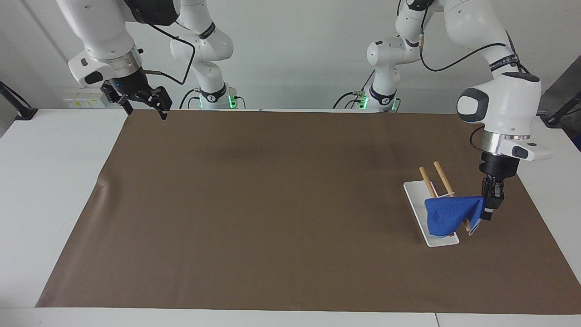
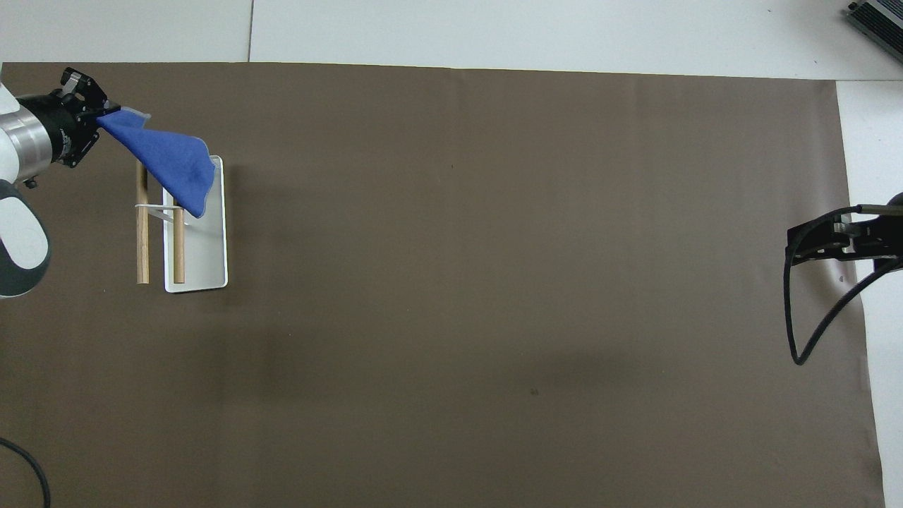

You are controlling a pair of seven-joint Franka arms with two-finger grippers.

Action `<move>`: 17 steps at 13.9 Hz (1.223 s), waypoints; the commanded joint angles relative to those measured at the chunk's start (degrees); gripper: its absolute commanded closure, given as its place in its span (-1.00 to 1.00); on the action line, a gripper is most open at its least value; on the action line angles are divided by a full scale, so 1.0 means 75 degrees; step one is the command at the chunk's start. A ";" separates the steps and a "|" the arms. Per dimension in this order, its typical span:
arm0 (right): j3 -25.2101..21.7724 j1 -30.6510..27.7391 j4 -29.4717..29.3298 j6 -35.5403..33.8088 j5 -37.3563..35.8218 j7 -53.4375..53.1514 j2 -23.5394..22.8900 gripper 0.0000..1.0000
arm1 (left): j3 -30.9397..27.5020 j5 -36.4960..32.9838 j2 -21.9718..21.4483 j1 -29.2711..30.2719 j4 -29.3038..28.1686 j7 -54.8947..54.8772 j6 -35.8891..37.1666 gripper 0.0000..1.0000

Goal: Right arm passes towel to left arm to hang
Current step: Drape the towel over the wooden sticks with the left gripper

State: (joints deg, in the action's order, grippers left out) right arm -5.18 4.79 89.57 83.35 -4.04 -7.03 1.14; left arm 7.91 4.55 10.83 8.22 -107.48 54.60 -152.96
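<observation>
Robotics lab, two white jointed robot arms [image 1: 481, 54] mounted at twelve o'clock, bare white wall [image 1: 295, 45], white worktop [image 1: 45, 181] under brown paper sheet [image 1: 272, 204]

A royal-blue towel [image 1: 449, 213] is seen against a brown mat [image 1: 272, 204]; a white base [image 1: 415, 200] and tan wooden rods [image 1: 441, 176] are shown.

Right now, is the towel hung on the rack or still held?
Still held: the left gripper is shut on one corner while the towel drapes over the wooden rails.
</observation>
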 commanded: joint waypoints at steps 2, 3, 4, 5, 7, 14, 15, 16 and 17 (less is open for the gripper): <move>-0.0001 -0.0134 0.0303 0.0172 0.0188 0.0164 0.0247 -1.00 | -0.0058 0.0179 -0.0319 0.0087 -0.0377 -0.0154 0.0576 1.00; -0.0012 -0.0146 0.0303 0.0172 0.0199 0.0234 0.0247 -1.00 | -0.0070 0.0179 -0.0331 0.0145 -0.0377 -0.0154 0.0728 1.00; -0.0013 -0.0146 0.0315 0.0172 0.0199 0.0235 0.0247 -1.00 | -0.0104 0.0167 -0.0366 0.0180 -0.0377 -0.0154 0.0823 1.00; -0.0013 -0.0146 0.0315 0.0172 0.0199 0.0246 0.0247 -1.00 | -0.0267 0.0167 -0.0378 0.0169 -0.0377 -0.0154 0.0882 1.00; -0.0013 -0.0158 0.0315 0.0172 0.0199 0.0246 0.0247 -1.00 | -0.0479 0.0144 -0.0401 0.0181 -0.0365 -0.0154 0.1127 1.00; -0.0001 -0.0134 0.0303 0.0160 0.0211 0.0235 0.0247 -1.00 | -0.0667 0.0132 -0.0857 0.0169 -0.0843 -0.0154 0.2604 1.00; -0.0001 -0.0134 0.0303 0.0160 0.0211 0.0235 0.0247 -1.00 | -0.0656 0.0132 -0.0974 0.0169 -0.1078 -0.0143 0.2628 0.97; -0.0012 -0.0146 0.0303 0.0160 0.0211 0.0235 0.0247 -1.00 | -0.0656 0.0132 -0.1045 0.0169 -0.1242 -0.0154 0.2628 0.95; -0.0013 -0.0146 0.0303 0.0160 0.0211 0.0235 0.0247 -1.00 | -0.0656 0.0132 -0.1104 0.0169 -0.1360 -0.0154 0.2617 0.95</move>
State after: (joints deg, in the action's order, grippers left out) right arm -5.32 4.27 89.97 83.36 -3.58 -7.00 1.46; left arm 3.13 4.56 5.76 9.48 -113.58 54.49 -133.91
